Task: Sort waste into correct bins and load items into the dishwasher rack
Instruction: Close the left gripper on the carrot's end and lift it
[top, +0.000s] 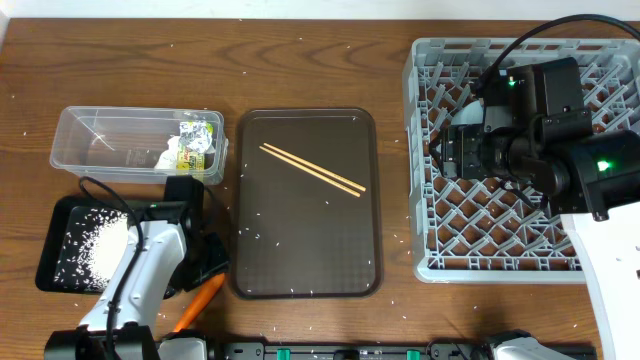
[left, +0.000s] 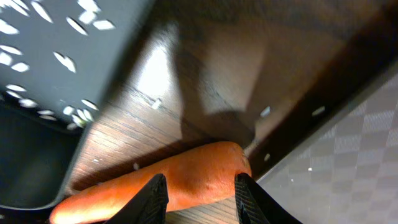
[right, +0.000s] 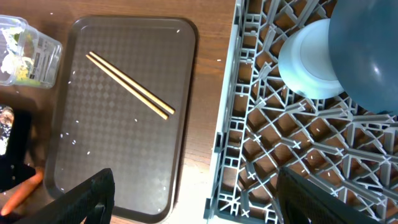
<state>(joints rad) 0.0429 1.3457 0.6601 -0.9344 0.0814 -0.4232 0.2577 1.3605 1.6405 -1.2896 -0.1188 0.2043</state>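
The small orange carrot lies on the table between the shallow black tray and the brown serving tray. My left gripper is open right over the carrot, fingers astride its thick end. The black tray holds loose white rice. The clear tub holds the yellow-green wrapper. The chopsticks lie on the serving tray. My right gripper is wide open and empty above the left edge of the dishwasher rack. In the rack sit a white bowl and the dark-blue plate.
The brown serving tray sits mid-table between the bins and the rack. Stray rice grains dot the wooden table and the serving tray. The right arm's body hides much of the rack's middle in the overhead view.
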